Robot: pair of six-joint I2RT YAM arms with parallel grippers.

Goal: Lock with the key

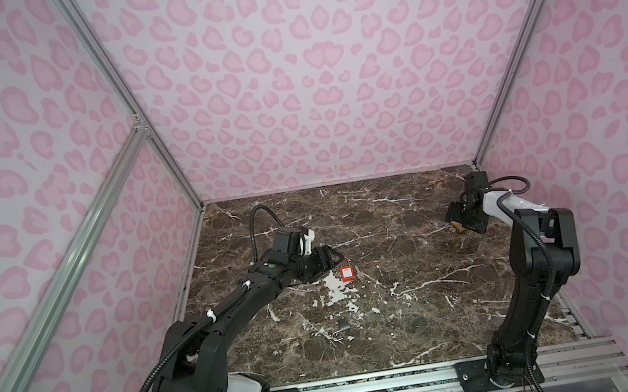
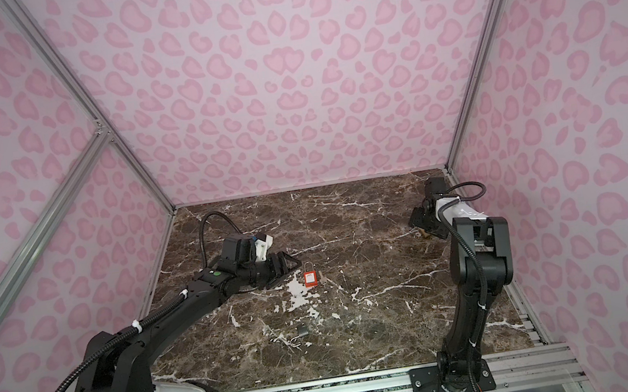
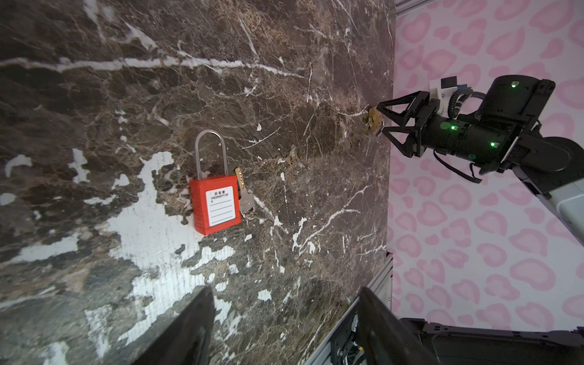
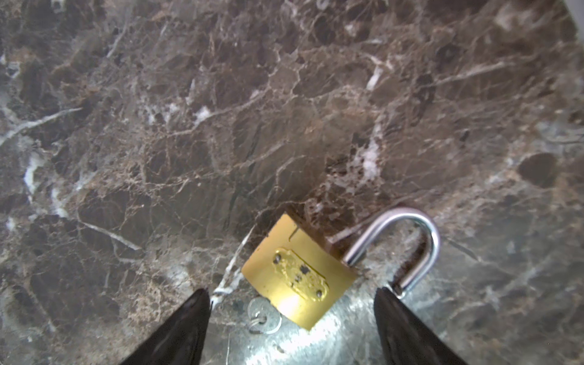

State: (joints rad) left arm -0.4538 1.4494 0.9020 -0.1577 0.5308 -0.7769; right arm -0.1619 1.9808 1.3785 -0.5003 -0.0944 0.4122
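Red lock is laid flat on the table, label up, shackle apparently seated. A key touching its side is made out clearly only in the left wrist view and is barely seen in both top views. The left gripper is held just beside the red lock on the left-wall side, jaws part open, nothing between them. The right gripper is placed well away from the red lock, toward the far right corner, jaws wide astride a brass lock; contact cannot be told. In both top views the brass lock is only a tan speck. Its open shackle and a ringed second key at its base are shown only in the right wrist view. A small dark item, nearer the front edge than the red lock, is seen only in both top views.
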